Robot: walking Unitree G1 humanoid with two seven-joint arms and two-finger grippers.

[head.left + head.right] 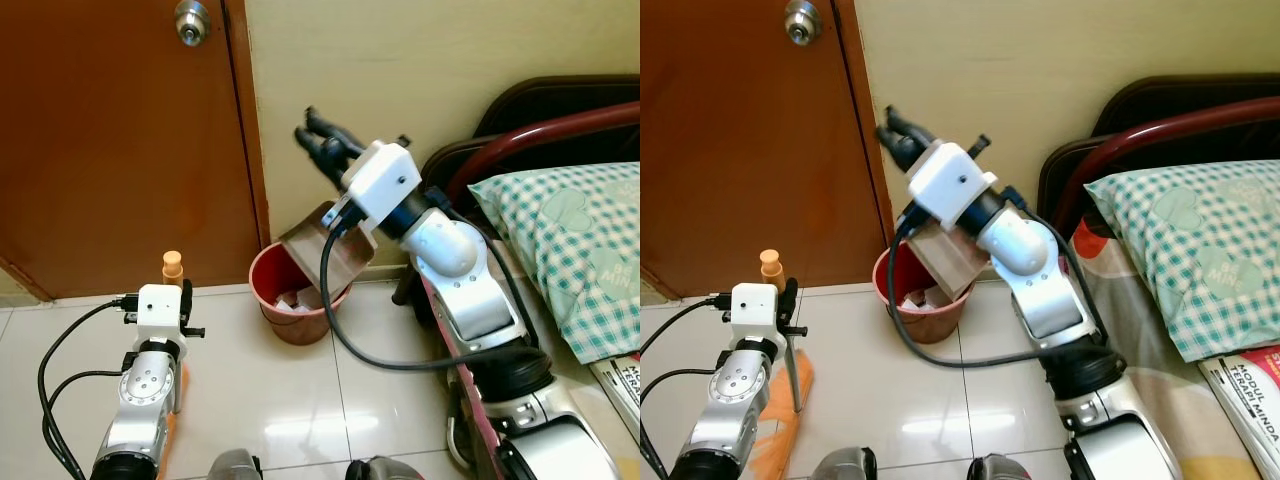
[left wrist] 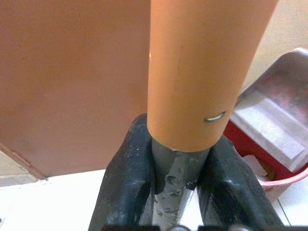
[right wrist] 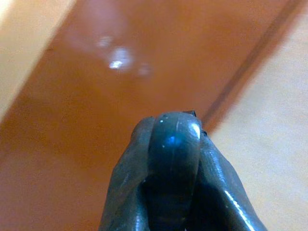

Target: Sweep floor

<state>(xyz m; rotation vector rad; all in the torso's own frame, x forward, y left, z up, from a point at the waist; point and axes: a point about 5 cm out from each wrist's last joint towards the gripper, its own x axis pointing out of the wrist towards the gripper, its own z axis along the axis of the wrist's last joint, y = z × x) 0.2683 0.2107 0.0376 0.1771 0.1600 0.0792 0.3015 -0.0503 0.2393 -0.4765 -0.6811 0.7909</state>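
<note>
Your dustpan (image 1: 330, 255) is tipped over the red bin (image 1: 290, 305) by the door (image 1: 120, 140), its lower edge inside the rim; hold that tilt until the scraps (image 1: 297, 298) slide clear. The right gripper (image 1: 325, 145) pinches the dustpan's dark handle, jaws pressed on it. The left gripper (image 2: 168, 192) clamps the broom (image 1: 172, 265) upright on the floor. The left wrist view shows the pan's grey inside.

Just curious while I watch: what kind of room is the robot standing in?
Most likely a bedroom in a home: a bed with a checked pillow and dark headboard stands beside a wooden door, on a tiled floor.
</note>
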